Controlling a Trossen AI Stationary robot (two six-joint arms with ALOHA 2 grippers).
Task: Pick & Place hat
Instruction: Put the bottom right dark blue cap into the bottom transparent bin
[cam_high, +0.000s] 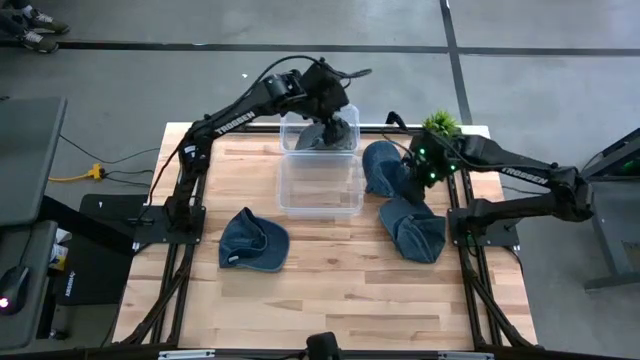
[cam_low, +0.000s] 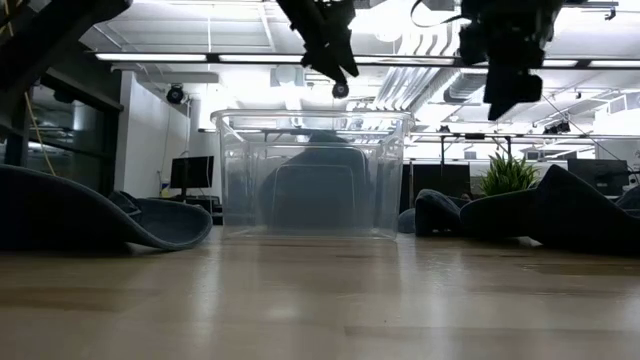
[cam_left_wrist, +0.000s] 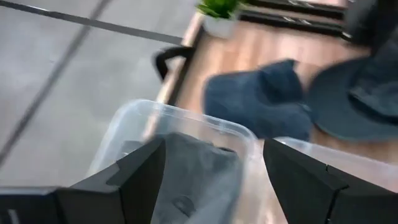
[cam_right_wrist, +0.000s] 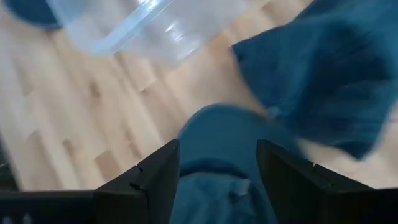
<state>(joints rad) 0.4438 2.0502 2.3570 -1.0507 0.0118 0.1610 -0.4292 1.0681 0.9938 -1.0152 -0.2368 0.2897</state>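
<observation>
Hat (cam_high: 322, 135) inside bin (cam_high: 320, 195), left claw (cam_high: 338, 122) open above

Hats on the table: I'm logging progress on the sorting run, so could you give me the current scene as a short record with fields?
container: clear plastic bin, far middle of the wooden table
hat in bin: one dark hat, far end
hats outside bin: three; one left of the bin, two to its right
left gripper: open, empty, above the bin's far end
right gripper: open, empty, over the right-hand hats
plant: far right edge
</observation>
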